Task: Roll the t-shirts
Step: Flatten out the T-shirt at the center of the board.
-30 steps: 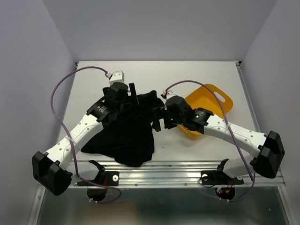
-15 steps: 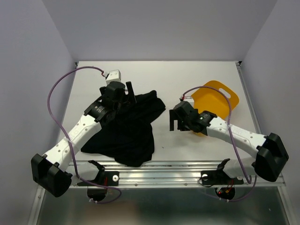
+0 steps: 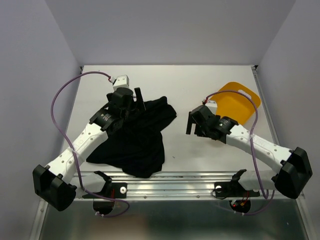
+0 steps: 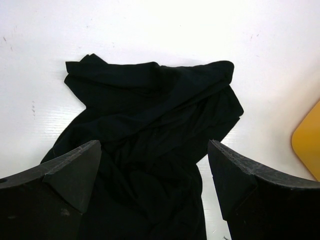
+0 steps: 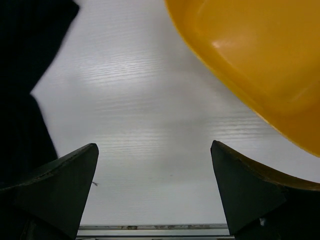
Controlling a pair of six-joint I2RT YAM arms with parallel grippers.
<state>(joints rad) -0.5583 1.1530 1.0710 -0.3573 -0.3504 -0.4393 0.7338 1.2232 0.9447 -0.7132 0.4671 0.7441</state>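
Rightward my right jaws have backed off the crumpled black cotton t-shirt [image 3: 135,142], yellow plastic tub [image 3: 240,102] shifting too; they and the left jaws gape wide, empty. Nothing's rolled yet, I judge.

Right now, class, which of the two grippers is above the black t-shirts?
The left gripper, open above the black t-shirts; the right gripper hangs over bare table beside the yellow tub.

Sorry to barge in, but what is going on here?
Two robot arms are set to roll the black cotton t-shirts, which lie in a crumpled, unrolled heap on the white table. The left gripper hovers open over the heap; the right gripper hangs open over bare table beside the yellow plastic tub. Neither holds anything.
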